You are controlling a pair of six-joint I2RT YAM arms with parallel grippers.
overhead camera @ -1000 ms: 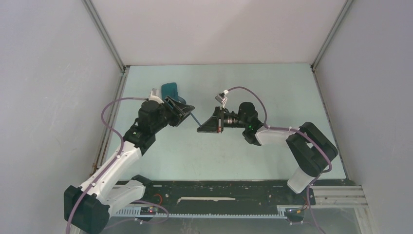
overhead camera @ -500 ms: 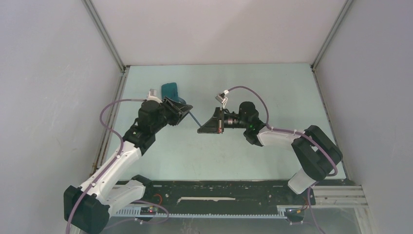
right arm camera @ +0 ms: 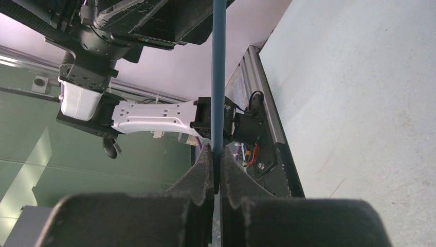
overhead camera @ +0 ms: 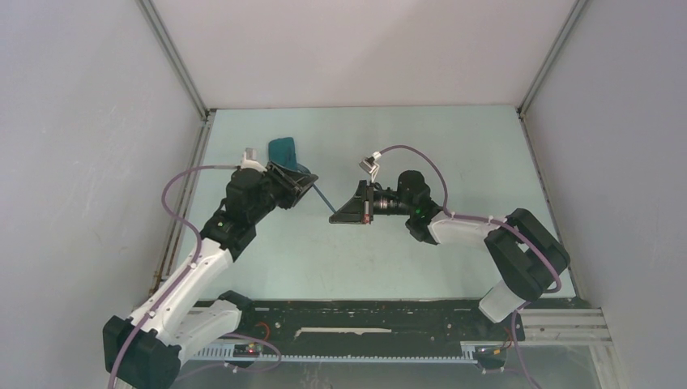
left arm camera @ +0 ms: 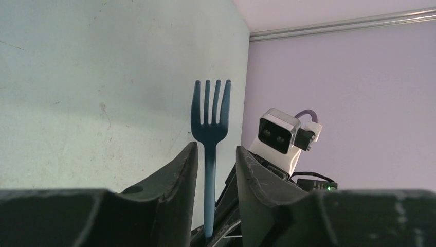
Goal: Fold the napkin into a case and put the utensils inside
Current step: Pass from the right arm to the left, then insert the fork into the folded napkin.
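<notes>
Fork (left arm camera: 210, 139) diagonal, tines toward far left

Readable text: none you can make out in any view.
Wrist camera (left arm camera: 277, 135): no legible marking.
Desk (overhead camera: 454, 146): no labels, numbers or signs you could read.

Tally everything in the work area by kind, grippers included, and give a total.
Forks: 1, the blue fork
Cloths: 1, the teal napkin
Grippers: 2, the left gripper and the right gripper
Total: 4
</notes>
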